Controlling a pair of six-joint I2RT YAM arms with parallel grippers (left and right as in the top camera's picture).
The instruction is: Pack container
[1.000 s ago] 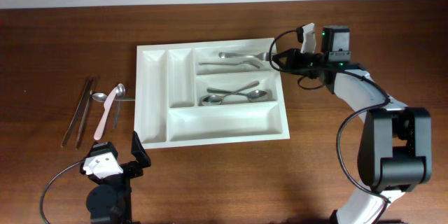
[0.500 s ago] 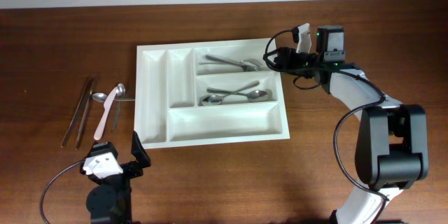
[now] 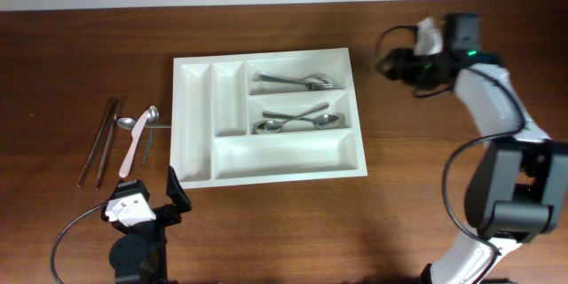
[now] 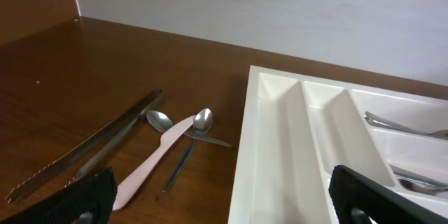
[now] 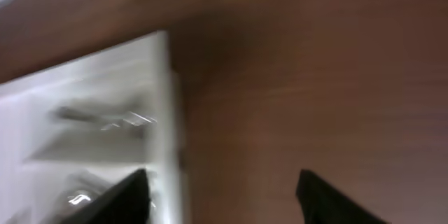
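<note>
The container (image 3: 284, 154), a white tray with several compartments, lies mid-table, its front wide compartment bare. A metal fork (image 3: 293, 80) rests in the far wide compartment. Two spoons (image 3: 299, 122) lie in the middle one. My right gripper (image 3: 389, 60) hovers over bare wood to the right of the tray, open and holding nothing. Its wrist view is blurred, showing the tray's corner (image 5: 157, 91), the fork (image 5: 105, 119) and the gripper (image 5: 224, 196). My left gripper (image 3: 149, 198) stands wide open near the front edge, empty, facing the tray (image 4: 280, 147); it also shows in its own wrist view (image 4: 231, 192).
Left of the tray lie loose utensils: long metal tongs (image 3: 99, 140), a pink plastic knife (image 3: 133, 149) and two small spoons (image 3: 144, 119). The left wrist view shows the tongs (image 4: 91, 147), knife (image 4: 157, 161) and spoons (image 4: 182, 120). A pale wall borders the table's far edge.
The right gripper opened and let the fork drop into the far wide compartment. It then drew back to the right, off the tray. The left arm has not moved.
</note>
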